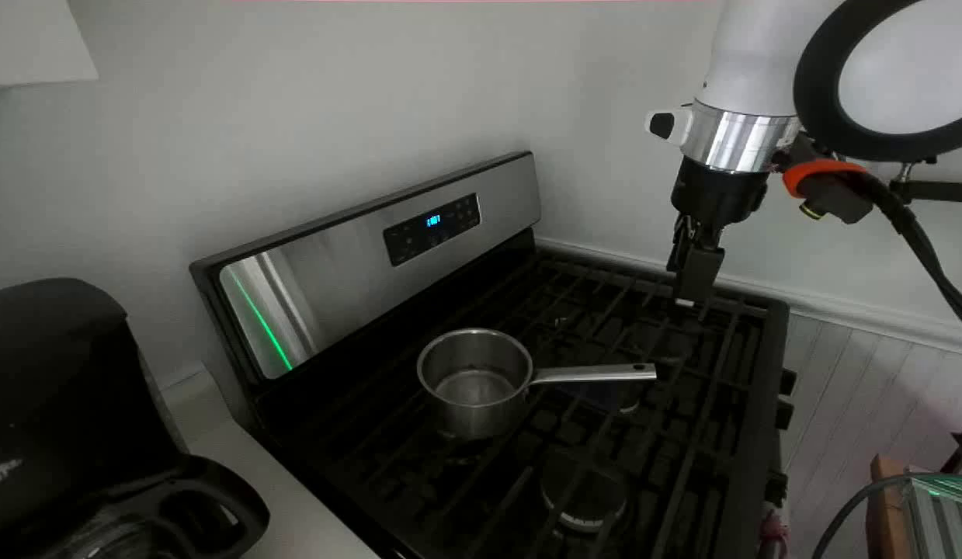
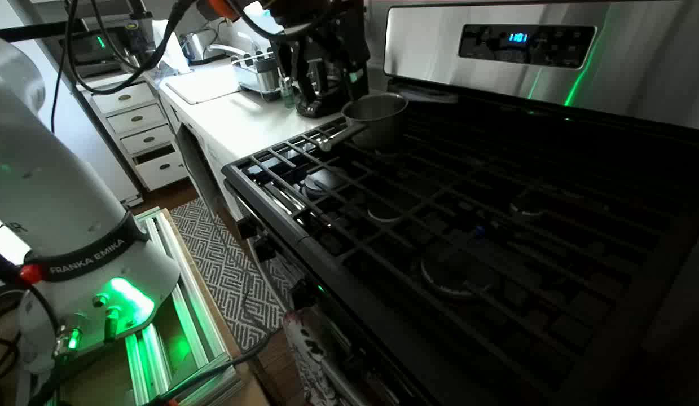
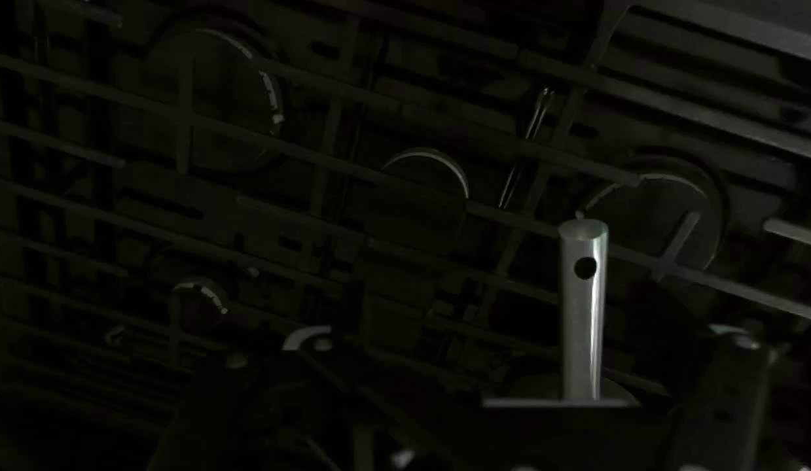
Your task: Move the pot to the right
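On the surface (image 1: 686,435), the pot (image 1: 479,400) sits below and apart from the end effector (image 1: 692,305), its handle (image 3: 583,320) partly hidden behind it in the wrist view. The end effector is spread, not clenched. This looks like the approach; next, descend, straddle the handle, grip.

A smooth white arm (image 2: 61,169) — and a black, angular gripper (image 1: 685,286).
A black collar (image 2: 89,258) reads FRANKA EMIKA, a red piece (image 2: 31,274) at its end, green light (image 2: 130,299) on the base (image 2: 84,301) below; above the gripper, a shiny metal ring (image 1: 735,140) — beside it, an orange band (image 1: 822,168) and black cable (image 1: 928,255).
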